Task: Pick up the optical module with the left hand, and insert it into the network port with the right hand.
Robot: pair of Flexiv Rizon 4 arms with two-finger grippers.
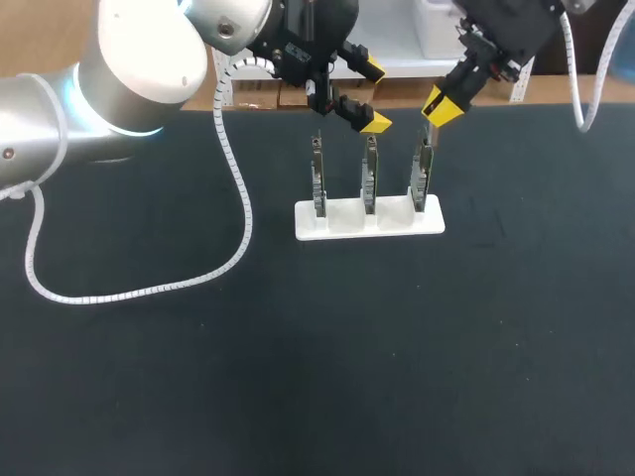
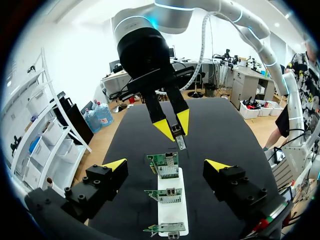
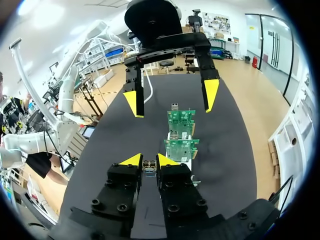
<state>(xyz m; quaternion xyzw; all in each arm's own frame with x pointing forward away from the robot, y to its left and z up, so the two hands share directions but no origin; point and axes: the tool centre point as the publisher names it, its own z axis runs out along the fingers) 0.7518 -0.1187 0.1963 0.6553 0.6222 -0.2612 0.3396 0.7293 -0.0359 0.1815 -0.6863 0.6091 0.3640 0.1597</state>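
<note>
Optical module, small silver metal thing, sits pinched between my right gripper fingers, just above the end one of three green circuit boards in a white plastic holder. My left gripper hangs nearby, spread wide, gripping nothing.

Matte black counter, filling nearly the whole head view from the lower edge up to its far border near the top. Slightly above centre, lying flat on it, a white holder, long side running left to right. Standing upright in the holder, side by side and apart, three green circuit boards. At middle left, hanging from the left arm above the dark surface, a white ribbed cable, looping in from the left edge, then curving up toward the top of the frame.
</note>
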